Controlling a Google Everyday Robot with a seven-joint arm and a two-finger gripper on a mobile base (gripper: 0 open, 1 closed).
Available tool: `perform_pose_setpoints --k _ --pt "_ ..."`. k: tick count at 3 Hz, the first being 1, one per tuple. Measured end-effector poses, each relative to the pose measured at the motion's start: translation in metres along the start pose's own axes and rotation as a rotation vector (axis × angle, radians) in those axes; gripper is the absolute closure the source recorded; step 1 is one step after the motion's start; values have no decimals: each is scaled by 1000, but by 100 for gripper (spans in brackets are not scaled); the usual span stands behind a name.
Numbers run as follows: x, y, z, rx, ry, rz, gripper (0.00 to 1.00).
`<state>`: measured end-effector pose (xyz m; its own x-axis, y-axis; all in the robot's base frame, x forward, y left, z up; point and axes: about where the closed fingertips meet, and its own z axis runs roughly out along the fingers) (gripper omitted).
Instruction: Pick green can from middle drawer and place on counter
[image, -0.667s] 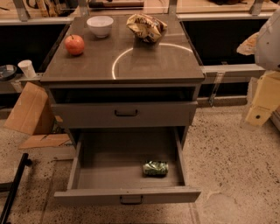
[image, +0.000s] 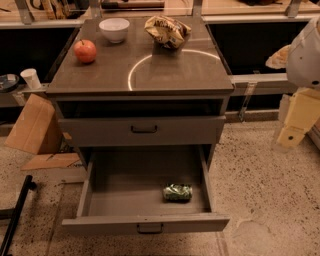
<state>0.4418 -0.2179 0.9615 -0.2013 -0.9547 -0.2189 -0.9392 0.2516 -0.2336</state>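
Observation:
The green can (image: 177, 192) lies on its side on the floor of the open middle drawer (image: 100, 200), near the drawer's front right corner. The counter (image: 165, 70) is the brown-gray cabinet top above it, marked with a thin white circle. My gripper (image: 292, 131) is the pale yellow part of the arm at the right edge of the view. It hangs beside the cabinet, well to the right of the drawer and higher than the can, and holds nothing that I can see.
A red apple (image: 85, 50), a white bowl (image: 114, 29) and a wrinkly tan snack bag (image: 167, 31) sit at the back of the counter. A closed drawer (image: 144, 130) is above the open one. Cardboard (image: 32, 125) leans at the left. A black bar (image: 15, 220) crosses the floor at the lower left.

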Motion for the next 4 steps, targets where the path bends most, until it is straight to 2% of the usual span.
perform_pose_setpoints --k 1,2,4 --pt "7 8 46 -39 -25 -44 0" --pt "17 25 110 -102 -52 -84 0" --pt "29 55 225 -220 -77 -89 0"
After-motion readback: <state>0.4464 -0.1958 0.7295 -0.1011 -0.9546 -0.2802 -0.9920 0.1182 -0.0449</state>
